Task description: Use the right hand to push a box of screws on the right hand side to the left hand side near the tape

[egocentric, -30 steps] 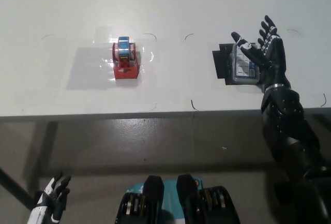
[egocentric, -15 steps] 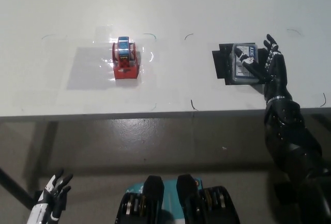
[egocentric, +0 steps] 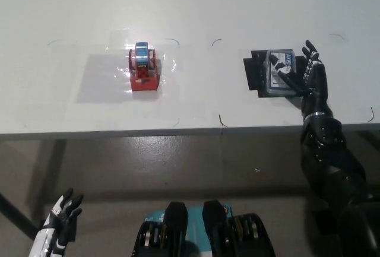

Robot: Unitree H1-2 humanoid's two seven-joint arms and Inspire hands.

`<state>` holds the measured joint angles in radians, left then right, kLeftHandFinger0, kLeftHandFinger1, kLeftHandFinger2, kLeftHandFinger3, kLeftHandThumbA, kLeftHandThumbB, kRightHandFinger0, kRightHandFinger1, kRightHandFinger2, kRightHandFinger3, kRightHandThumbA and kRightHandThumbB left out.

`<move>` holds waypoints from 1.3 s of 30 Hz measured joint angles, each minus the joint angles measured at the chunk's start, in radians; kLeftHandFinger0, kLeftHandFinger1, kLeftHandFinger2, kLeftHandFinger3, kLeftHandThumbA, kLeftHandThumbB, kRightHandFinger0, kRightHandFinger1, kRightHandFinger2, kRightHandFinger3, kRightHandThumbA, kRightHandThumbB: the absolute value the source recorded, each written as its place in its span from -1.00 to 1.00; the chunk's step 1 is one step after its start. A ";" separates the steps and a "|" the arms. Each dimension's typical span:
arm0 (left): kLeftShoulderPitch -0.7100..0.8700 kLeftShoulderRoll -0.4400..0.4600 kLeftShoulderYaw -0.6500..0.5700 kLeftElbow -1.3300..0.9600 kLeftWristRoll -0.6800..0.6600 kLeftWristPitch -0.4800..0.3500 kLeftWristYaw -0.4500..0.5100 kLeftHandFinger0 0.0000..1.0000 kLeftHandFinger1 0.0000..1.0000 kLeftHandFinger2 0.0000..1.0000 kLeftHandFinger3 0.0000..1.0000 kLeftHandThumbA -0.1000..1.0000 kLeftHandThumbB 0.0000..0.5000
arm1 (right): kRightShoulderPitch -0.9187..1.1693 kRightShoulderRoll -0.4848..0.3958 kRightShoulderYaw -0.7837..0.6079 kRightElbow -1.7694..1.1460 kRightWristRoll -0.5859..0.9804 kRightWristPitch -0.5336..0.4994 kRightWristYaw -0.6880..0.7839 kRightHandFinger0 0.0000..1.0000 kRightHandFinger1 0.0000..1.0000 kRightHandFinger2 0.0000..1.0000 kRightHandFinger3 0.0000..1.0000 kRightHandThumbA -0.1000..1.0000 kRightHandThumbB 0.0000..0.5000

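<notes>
Black right hand (egocentric: 306, 76) extended, fingers spread, white left hand (egocentric: 59, 224) low

Table (egocentric: 249, 8): smooth matt white top, faint pen marks. Clear glossy film (egocentric: 104, 76) under the tape dispenser (egocentric: 143, 70) – catches glare. Dispenser looks like red hard plastic, slight sheen. Box of screws (egocentric: 279, 73): greyish plastic look with printed label, on a matt black base. Right hand (egocentric: 309, 79) – black, semi-gloss plastic or metal. Left hand (egocentric: 59, 221) white with black segments, plastic look.
</notes>
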<state>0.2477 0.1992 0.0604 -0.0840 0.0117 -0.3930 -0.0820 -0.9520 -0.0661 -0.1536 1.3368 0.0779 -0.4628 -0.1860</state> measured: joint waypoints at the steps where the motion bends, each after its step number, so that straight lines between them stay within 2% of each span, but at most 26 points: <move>1: -0.001 0.000 -0.001 0.000 0.000 0.000 0.000 0.96 0.92 0.84 1.00 0.90 -0.70 | 0.002 0.009 0.004 -0.008 -0.001 0.000 -0.003 1.00 1.00 1.00 1.00 1.00 -0.07; 5: -0.006 0.000 -0.001 0.000 0.001 0.000 0.000 0.96 0.91 0.83 1.00 0.88 -0.72 | 0.017 0.046 0.026 -0.037 -0.009 0.000 -0.017 1.00 1.00 1.00 1.00 1.00 -0.08; 7: -0.007 0.000 -0.001 0.000 0.001 0.000 0.000 0.95 0.91 0.82 1.00 0.87 -0.72 | 0.017 0.072 0.035 -0.044 -0.014 0.000 -0.028 1.00 1.00 1.00 1.00 1.00 0.16; 10: -0.007 0.000 -0.001 0.000 0.001 0.000 0.000 0.97 0.94 0.81 1.00 0.88 -0.67 | 0.016 0.101 0.049 -0.044 -0.019 -0.001 -0.042 1.00 1.00 1.00 1.00 1.00 0.15; 13: -0.007 0.001 -0.001 0.000 0.000 0.000 -0.001 0.97 0.94 0.82 1.00 0.88 -0.69 | 0.016 0.129 0.058 -0.048 -0.021 -0.001 -0.061 1.00 1.00 1.00 1.00 1.00 0.27; 17: -0.007 0.002 -0.001 -0.001 -0.001 0.000 -0.004 0.98 0.95 0.82 1.00 0.88 -0.64 | 0.014 0.149 0.065 -0.052 -0.021 -0.001 -0.083 1.00 1.00 1.00 1.00 1.00 -0.07; 19: -0.007 0.002 -0.001 -0.001 -0.001 0.000 -0.005 0.98 0.95 0.82 1.00 0.88 -0.65 | 0.014 0.159 0.066 -0.059 -0.021 -0.001 -0.092 1.00 1.00 1.00 1.00 1.00 -0.10; 22: -0.007 0.002 -0.001 -0.001 -0.001 0.000 -0.007 0.98 0.93 0.82 1.00 0.91 -0.68 | 0.015 0.186 0.063 -0.065 -0.021 -0.001 -0.104 1.00 1.00 1.00 1.00 1.00 -0.07; 23: -0.007 0.002 -0.001 -0.001 -0.001 0.000 -0.007 0.98 0.93 0.83 1.00 0.90 -0.69 | 0.014 0.195 0.062 -0.066 -0.021 -0.001 -0.107 1.00 1.00 1.00 1.00 1.00 0.07; 24: -0.007 0.002 -0.001 -0.001 0.000 0.001 -0.007 0.99 0.94 0.83 1.00 0.89 -0.65 | 0.014 0.205 0.061 -0.067 -0.020 -0.001 -0.112 1.00 1.00 1.00 1.00 1.00 0.11; 26: -0.007 0.002 -0.001 -0.004 0.000 0.002 -0.008 0.98 0.94 0.80 1.00 0.84 -0.74 | 0.012 0.222 0.057 -0.066 -0.020 -0.001 -0.118 1.00 1.00 1.00 1.00 1.00 0.19; 28: -0.007 0.002 -0.001 -0.009 0.000 0.002 -0.008 0.97 0.93 0.78 1.00 0.84 -0.71 | 0.008 0.245 0.042 -0.065 -0.016 -0.001 -0.126 1.00 1.00 1.00 1.00 1.00 0.31; 31: -0.007 0.000 -0.001 -0.013 0.000 0.002 -0.007 0.97 0.91 0.77 1.00 0.84 -0.73 | 0.000 0.270 0.026 -0.062 -0.010 0.000 -0.138 1.00 1.00 1.00 1.00 1.00 0.35; 33: -0.007 -0.001 -0.001 -0.013 0.000 0.002 -0.007 0.96 0.91 0.76 1.00 0.84 -0.67 | -0.014 0.295 -0.001 -0.054 0.002 0.000 -0.154 1.00 1.00 1.00 1.00 1.00 0.41; 35: -0.007 -0.002 -0.001 -0.014 0.000 0.003 -0.007 0.98 0.93 0.77 1.00 0.86 -0.69 | -0.029 0.318 -0.028 -0.044 0.011 0.000 -0.173 1.00 1.00 1.00 1.00 1.00 0.41; 39: -0.007 -0.002 -0.001 -0.015 0.001 0.004 -0.007 0.94 0.88 0.73 1.00 0.87 -0.68 | -0.052 0.354 -0.067 -0.031 0.032 0.001 -0.208 1.00 1.00 1.00 1.00 1.00 0.25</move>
<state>0.2407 0.1968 0.0595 -0.0993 0.0128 -0.3890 -0.0890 -1.0037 0.2882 -0.2207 1.3060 0.1096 -0.4622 -0.3942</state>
